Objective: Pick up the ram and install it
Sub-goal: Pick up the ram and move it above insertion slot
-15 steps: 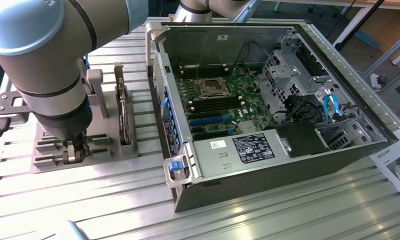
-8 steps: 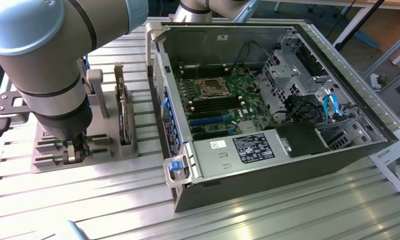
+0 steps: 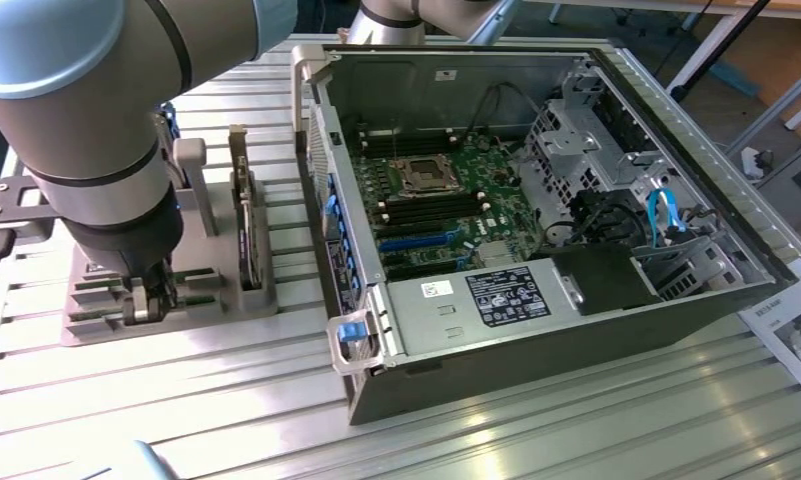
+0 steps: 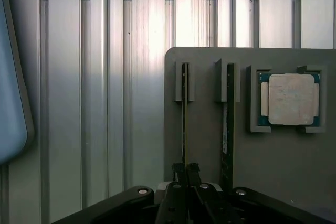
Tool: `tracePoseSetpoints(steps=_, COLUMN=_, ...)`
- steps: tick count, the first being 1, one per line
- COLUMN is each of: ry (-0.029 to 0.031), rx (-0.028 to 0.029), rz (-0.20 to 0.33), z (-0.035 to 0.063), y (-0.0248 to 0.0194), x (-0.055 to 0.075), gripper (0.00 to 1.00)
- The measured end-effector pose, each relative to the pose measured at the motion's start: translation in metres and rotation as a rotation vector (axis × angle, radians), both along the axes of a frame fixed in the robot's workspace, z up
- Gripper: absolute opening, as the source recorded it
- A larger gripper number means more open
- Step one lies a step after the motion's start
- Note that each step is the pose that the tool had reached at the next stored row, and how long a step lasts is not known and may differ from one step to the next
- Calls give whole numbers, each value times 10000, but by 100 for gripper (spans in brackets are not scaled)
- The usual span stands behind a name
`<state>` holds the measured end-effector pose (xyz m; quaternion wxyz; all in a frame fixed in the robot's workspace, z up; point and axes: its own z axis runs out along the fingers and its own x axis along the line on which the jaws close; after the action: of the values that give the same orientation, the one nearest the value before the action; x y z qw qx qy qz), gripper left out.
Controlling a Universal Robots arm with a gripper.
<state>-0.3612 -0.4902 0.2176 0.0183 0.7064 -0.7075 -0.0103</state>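
Observation:
The ram [image 4: 185, 114] is a thin strip standing on edge in a slot of the grey holder [image 4: 273, 171]. My gripper [image 4: 186, 170] is shut on its middle, one fingertip on each side of the strip. A second strip like it [image 4: 229, 124] stands in the neighbouring slot. In the exterior view the gripper [image 3: 149, 300] reaches straight down into the holder [image 3: 100, 325] at that view's left, and hides only the middle of the strip there. The open computer case [image 3: 507, 330] lies to the right, with its motherboard [image 3: 440, 205] exposed.
A square silver processor [image 4: 291, 99] sits in its own recess of the holder. A circuit card [image 3: 247, 215] stands upright in the holder, on the side towards the case. Everything rests on a ribbed aluminium table [image 3: 173, 400]. A rounded blue-grey object [image 4: 10, 77] lies off to one side in the wrist view.

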Motion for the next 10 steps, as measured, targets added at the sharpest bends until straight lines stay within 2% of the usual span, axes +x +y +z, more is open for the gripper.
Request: tracePoseSetpoints(steps=10, ry=0, rx=0, rz=-1, z=204, y=0, x=0, gripper=12)
